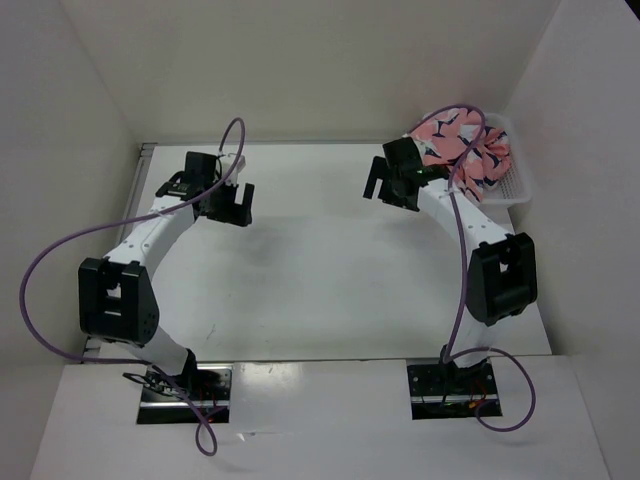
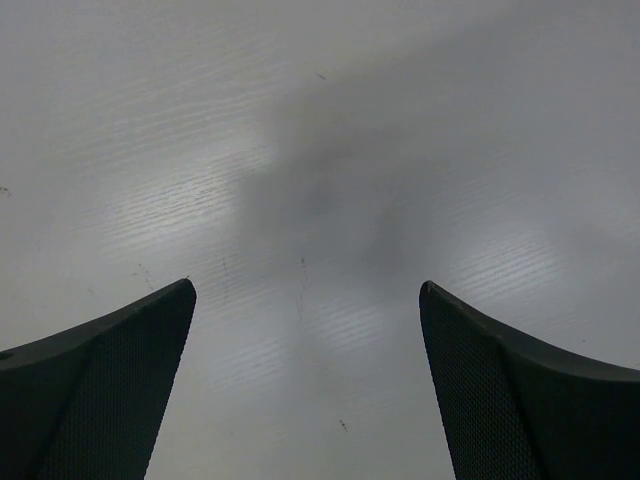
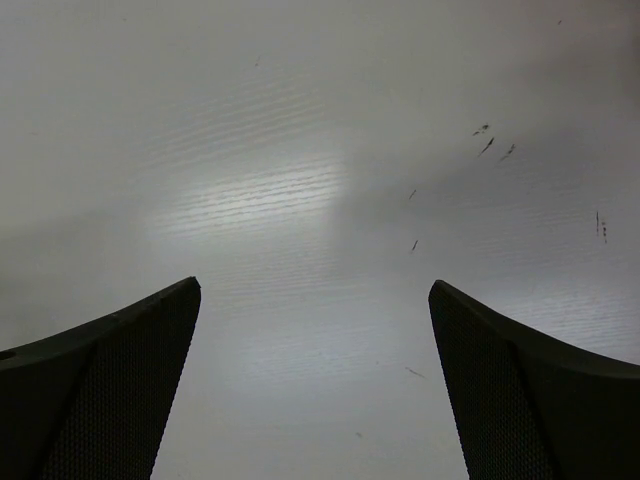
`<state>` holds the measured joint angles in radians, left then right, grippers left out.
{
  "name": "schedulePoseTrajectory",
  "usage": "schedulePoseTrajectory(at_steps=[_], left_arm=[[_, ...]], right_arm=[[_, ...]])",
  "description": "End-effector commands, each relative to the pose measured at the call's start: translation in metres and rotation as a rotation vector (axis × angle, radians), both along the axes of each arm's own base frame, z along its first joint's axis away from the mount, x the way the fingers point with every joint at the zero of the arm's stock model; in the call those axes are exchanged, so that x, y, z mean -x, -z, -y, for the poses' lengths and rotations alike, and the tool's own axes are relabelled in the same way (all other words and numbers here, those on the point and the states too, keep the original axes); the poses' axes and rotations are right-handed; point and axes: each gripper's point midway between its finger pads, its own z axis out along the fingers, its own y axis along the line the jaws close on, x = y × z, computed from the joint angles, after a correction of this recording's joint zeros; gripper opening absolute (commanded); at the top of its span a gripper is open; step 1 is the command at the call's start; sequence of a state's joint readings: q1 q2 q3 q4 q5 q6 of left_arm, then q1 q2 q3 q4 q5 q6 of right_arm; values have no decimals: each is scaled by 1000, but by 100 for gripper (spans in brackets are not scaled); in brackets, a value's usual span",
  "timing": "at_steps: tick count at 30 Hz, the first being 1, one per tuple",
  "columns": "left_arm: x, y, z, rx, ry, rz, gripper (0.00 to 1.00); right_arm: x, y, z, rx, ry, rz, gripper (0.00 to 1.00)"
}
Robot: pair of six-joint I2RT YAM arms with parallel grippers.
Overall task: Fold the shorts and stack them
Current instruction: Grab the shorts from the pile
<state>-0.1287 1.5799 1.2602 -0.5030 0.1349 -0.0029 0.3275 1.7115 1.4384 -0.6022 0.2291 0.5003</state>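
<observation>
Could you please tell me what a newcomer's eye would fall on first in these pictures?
The brightest thing is the salmon-pink shorts, heaped in a white mesh basket at the table's far right corner. Over the pale table, the left tool and the right tool both hang open, holding nothing.

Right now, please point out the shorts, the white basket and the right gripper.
the shorts (image 1: 447,130): top external view, on the heaped pink cloth.
the white basket (image 1: 518,180): top external view, on its right rim.
the right gripper (image 3: 312,288): right wrist view, midway between its open fingertips.
</observation>
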Motion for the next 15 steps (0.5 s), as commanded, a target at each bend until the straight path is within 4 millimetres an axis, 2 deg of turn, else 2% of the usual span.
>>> schedulePoseTrajectory(at_steps=[1, 2, 4, 7, 8, 12, 13, 15], left_arm=[[0, 0, 1, 10, 9, -6, 99], [0, 0, 1, 9, 9, -6, 99], [0, 0, 0, 1, 2, -5, 99], [2, 5, -1, -1, 2, -24, 99], [2, 5, -1, -1, 2, -24, 99], [4, 6, -1, -2, 2, -33, 99], [4, 6, -1, -2, 2, -33, 99], [6, 3, -1, -2, 2, -33, 99]], right_arm=[[-6, -23, 2, -24, 23, 52, 100], [-6, -20, 2, -18, 16, 52, 100], [-5, -31, 4, -19, 23, 79, 100], [-11, -42, 19, 10, 46, 117, 100], [-19, -56, 30, 30, 74, 154, 100], [-36, -81, 84, 45, 210, 213, 100], [-40, -92, 119, 11, 282, 244, 100], [-51, -107, 142, -90, 307, 309, 100]])
